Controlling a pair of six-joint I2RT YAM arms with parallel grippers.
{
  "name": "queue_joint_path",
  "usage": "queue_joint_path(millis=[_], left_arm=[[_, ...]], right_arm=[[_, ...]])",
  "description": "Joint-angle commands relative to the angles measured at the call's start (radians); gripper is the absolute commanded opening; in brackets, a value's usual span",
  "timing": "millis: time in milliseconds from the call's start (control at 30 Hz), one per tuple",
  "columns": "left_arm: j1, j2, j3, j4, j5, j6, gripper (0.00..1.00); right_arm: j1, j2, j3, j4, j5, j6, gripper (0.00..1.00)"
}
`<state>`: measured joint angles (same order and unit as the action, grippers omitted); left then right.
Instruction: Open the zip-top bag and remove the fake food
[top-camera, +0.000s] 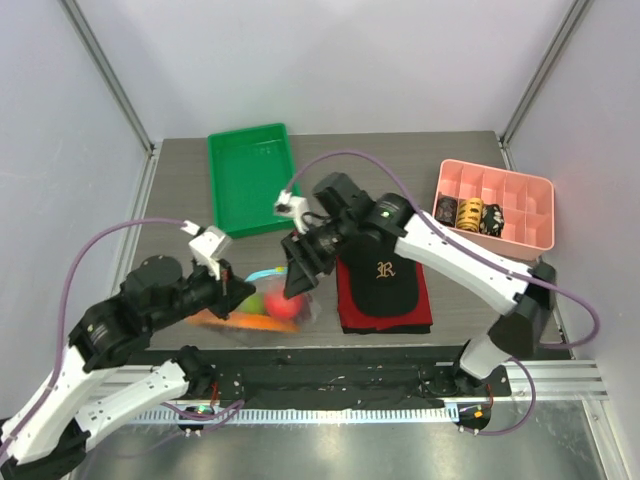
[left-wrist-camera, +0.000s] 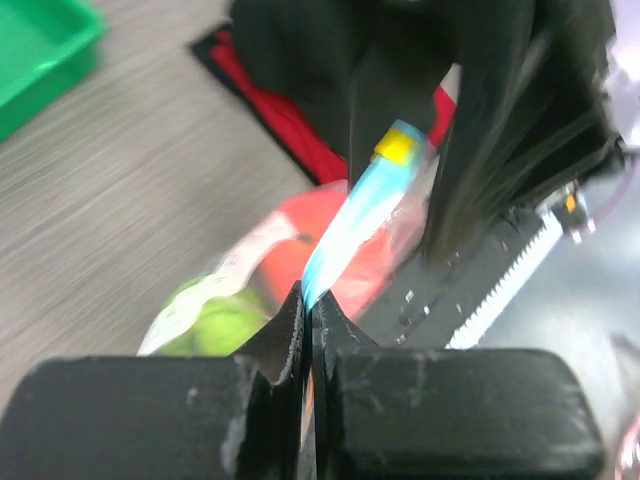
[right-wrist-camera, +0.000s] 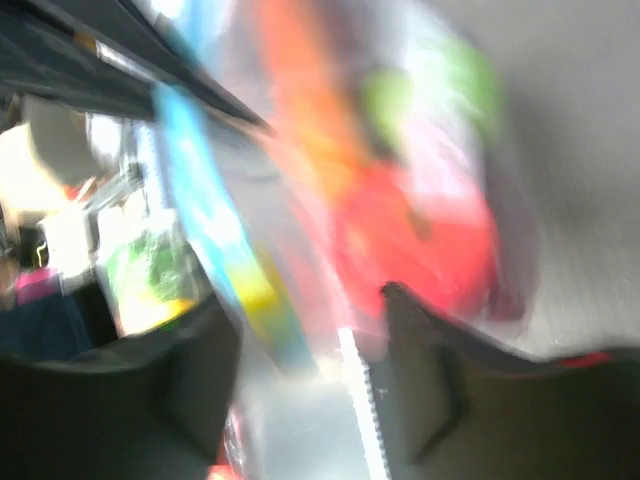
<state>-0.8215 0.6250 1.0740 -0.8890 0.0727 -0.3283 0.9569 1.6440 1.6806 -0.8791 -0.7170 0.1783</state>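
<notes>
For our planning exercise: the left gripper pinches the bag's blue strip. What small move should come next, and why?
Probably close the right gripper on the far end of the strip, by the yellow tab. The left gripper is shut on the near end, the right one stands open around it, and the fruit sits inside the bag.
</notes>
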Motion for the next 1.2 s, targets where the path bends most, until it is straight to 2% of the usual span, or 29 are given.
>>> queue_joint_path(millis=[0,33,67,167,367,467,567,733,900,967,1067,1100,1133,1167], left_arm=[[0.005,-0.106,-0.058,0.086,-0.148,-0.149,0.00],[0.007,-0.117,-0.104,0.151,-0.131,-0.169,0.00],[0.007,-0.126,-0.123,0.175,-0.114,-0.199,0.00],[0.005,-0.139,-0.169,0.232,-0.100,-0.235,0.00],[0.005,-0.131,-0.146,0.196,-0.110,-0.216,0.00],[0.007,-0.122,-0.134,0.190,-0.094,-0.215,0.00],[0.007,-0.119,-0.134,0.194,-0.091,-0.235,0.00],[0.007,-0.125,-0.148,0.222,-0.108,-0.268,0.00],[0.007,-0.128,-0.144,0.225,-0.131,-0.279,0.00],[0.005,-0.130,-0.140,0.219,-0.134,-0.282,0.00],[0.007,-0.143,-0.144,0.209,-0.146,-0.296,0.00],[0.005,-0.157,-0.147,0.206,-0.149,-0.301,0.00],[0.005,-0.165,-0.152,0.205,-0.157,-0.308,0.00],[0.007,-0.175,-0.160,0.200,-0.162,-0.320,0.00]], right_arm=[[-0.121,-0.216,-0.243,0.352,0.116,0.252,0.75],[-0.136,-0.246,-0.353,0.430,0.094,0.291,0.80],[-0.136,-0.268,-0.402,0.597,0.046,0.323,0.80],[-0.136,-0.311,-0.524,0.846,-0.001,0.440,0.82],[-0.136,-0.241,-0.550,1.086,-0.076,0.524,0.85],[-0.147,-0.224,-0.521,1.019,-0.039,0.419,0.85],[-0.158,-0.222,-0.548,1.080,-0.058,0.441,0.82],[-0.149,-0.230,-0.619,1.262,-0.104,0.559,0.67],[-0.107,-0.199,-0.671,1.350,-0.136,0.661,0.46],[-0.077,-0.185,-0.682,1.387,-0.134,0.682,0.42],[-0.060,-0.168,-0.682,1.388,-0.125,0.696,0.22],[-0.060,-0.168,-0.677,1.378,-0.113,0.693,0.07],[-0.063,-0.168,-0.670,1.332,-0.108,0.672,0.01],[-0.066,-0.168,-0.661,1.298,-0.101,0.647,0.02]])
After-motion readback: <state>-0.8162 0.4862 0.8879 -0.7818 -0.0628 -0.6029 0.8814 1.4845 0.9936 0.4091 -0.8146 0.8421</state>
